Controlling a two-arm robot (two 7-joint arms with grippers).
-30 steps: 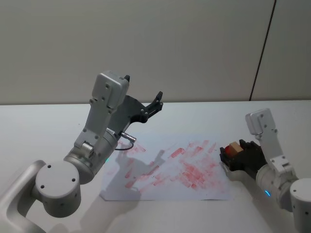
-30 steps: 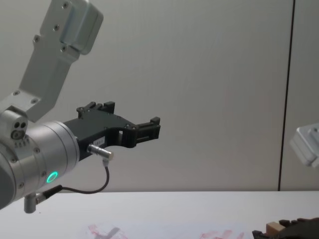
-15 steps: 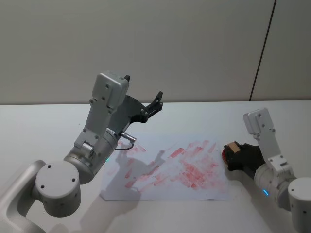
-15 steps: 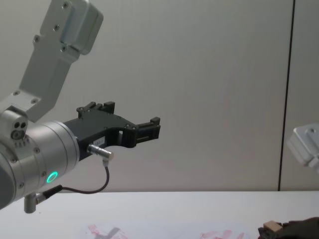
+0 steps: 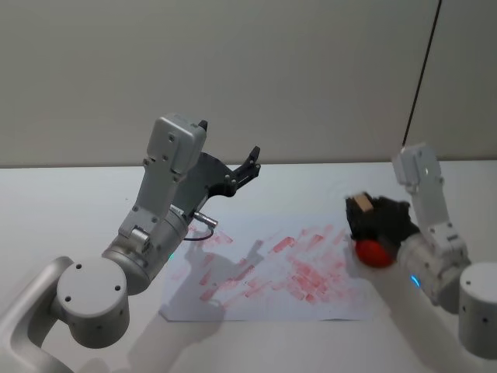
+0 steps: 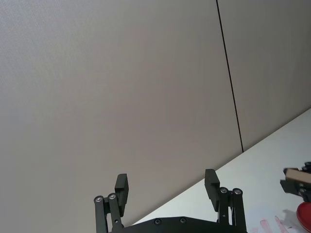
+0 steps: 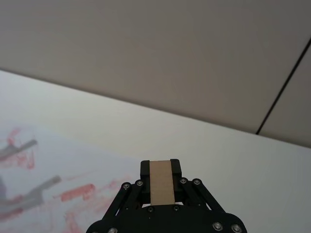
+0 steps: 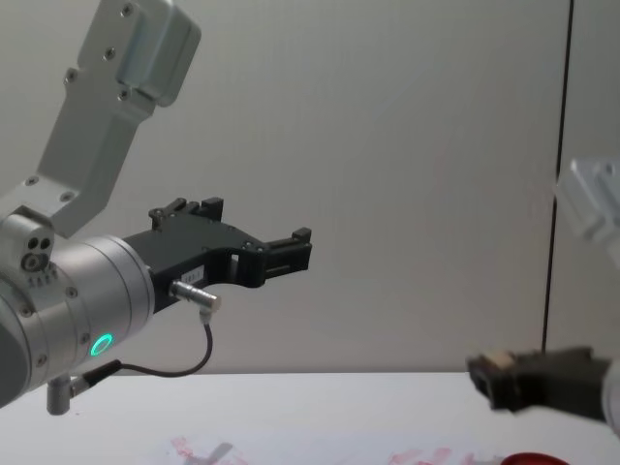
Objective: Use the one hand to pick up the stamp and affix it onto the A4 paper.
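Note:
My right gripper (image 5: 362, 208) is shut on the stamp (image 5: 360, 203), a small tan wooden block, and holds it in the air above the right edge of the A4 paper (image 5: 272, 272). In the right wrist view the stamp (image 7: 161, 183) sits clamped between the black fingers, with the smeared paper (image 7: 58, 194) below. From the chest view the stamp (image 8: 499, 360) hangs above the table in the right gripper (image 8: 496, 373). My left gripper (image 5: 252, 159) is held high over the paper's far left, open and empty, fingers (image 6: 121, 184) spread apart.
A round red disc (image 5: 374, 252) lies on the white table (image 5: 62, 210) just right of the paper, under my right wrist. The left arm (image 5: 155, 225) with its green-lit ring stands over the paper's left part. A grey wall rises behind the table.
My right gripper has risen off the red disc with the stamp and moved left toward the paper. The disc now lies uncovered. The left arm has not moved.

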